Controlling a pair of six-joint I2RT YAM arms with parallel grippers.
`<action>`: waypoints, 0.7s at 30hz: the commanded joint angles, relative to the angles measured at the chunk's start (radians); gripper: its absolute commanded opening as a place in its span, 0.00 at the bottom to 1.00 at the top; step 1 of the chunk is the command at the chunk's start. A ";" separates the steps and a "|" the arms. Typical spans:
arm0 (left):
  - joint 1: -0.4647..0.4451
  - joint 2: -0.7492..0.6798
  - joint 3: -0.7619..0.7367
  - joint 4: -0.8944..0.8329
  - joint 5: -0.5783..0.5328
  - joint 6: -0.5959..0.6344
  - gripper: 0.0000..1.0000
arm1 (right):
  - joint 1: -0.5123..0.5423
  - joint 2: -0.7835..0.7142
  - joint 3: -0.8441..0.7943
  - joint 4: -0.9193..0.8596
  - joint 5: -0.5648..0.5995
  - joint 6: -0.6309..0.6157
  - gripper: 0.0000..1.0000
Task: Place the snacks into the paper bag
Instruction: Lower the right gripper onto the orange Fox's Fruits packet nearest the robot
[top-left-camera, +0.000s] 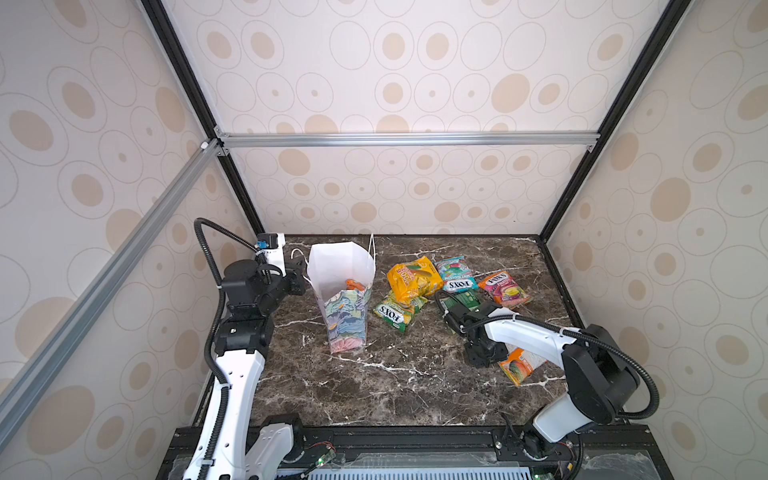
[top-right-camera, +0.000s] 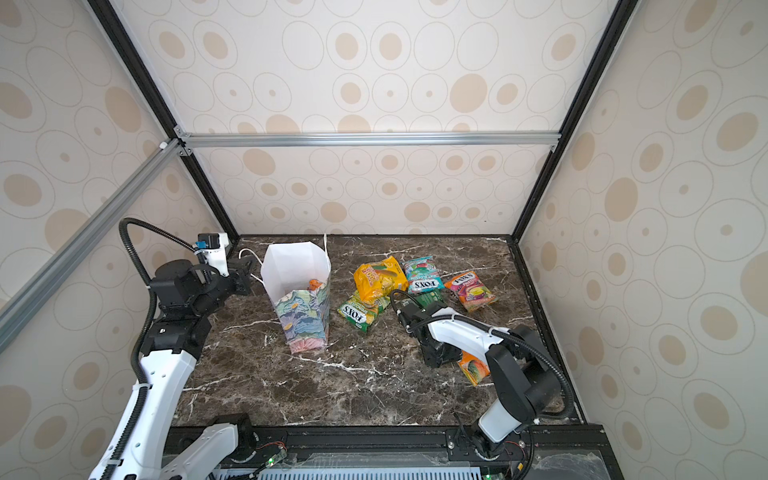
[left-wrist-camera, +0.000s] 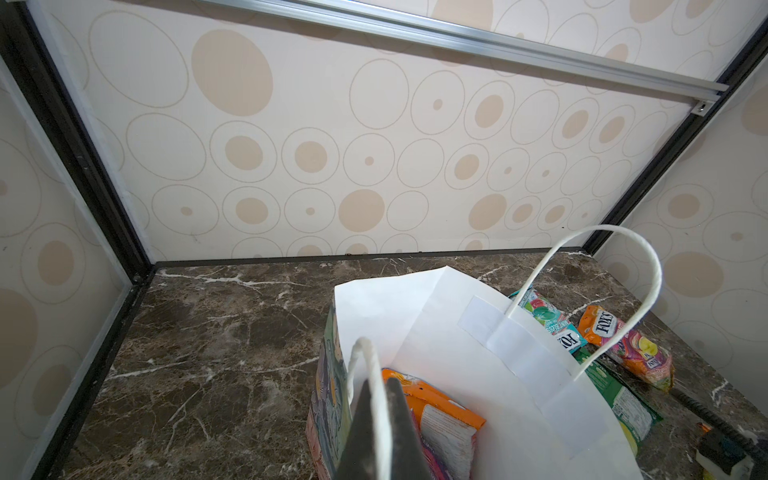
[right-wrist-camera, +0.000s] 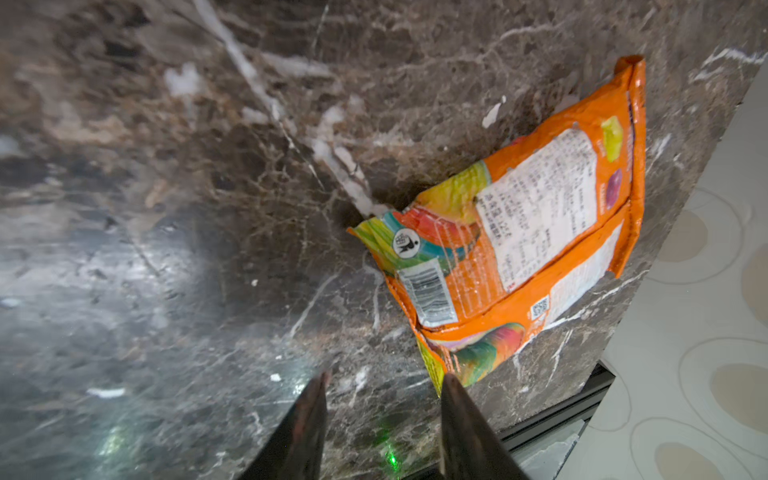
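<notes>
Broadly, the tabletop (top-left-camera: 374, 386) lies bare in front of the paper bag (top-left-camera: 347, 320) all the way to the near edge, and we see only a narrow strip between the bag and the back wall. The bag stands upright with its mouth open, and inside it we make out an orange packet (left-wrist-camera: 440, 415). To the right of the bag in both top views lie the loose snacks: a green packet (top-left-camera: 399, 311) nearest it, a yellow packet (top-left-camera: 413, 278) overlapping that, then a teal packet (top-left-camera: 455, 272), a dark green packet (top-left-camera: 467, 297) partly under the right arm, and an orange-pink packet (top-left-camera: 503, 289) farthest off. A face-down orange packet (right-wrist-camera: 519, 232) lies well apart from the bag, to its front right, close to the tabletop's side edge. The left tool (left-wrist-camera: 379, 382) is clamped on the bag's near cord handle (left-wrist-camera: 356, 357). The right tool (right-wrist-camera: 382, 376) hangs low over the tabletop, fingers apart with nothing between them; one fingertip (right-wrist-camera: 451, 386) sits right at the face-down packet's corner, though we cannot tell whether it touches.
</notes>
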 joint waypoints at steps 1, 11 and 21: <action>0.008 -0.013 0.023 0.027 0.017 -0.001 0.00 | -0.008 0.026 -0.014 0.031 0.043 0.021 0.41; 0.009 -0.013 0.025 0.020 0.017 0.004 0.00 | -0.023 0.088 0.021 0.015 0.095 0.006 0.36; 0.008 -0.033 0.022 0.023 0.017 0.004 0.00 | -0.035 0.152 0.023 0.031 0.093 -0.004 0.30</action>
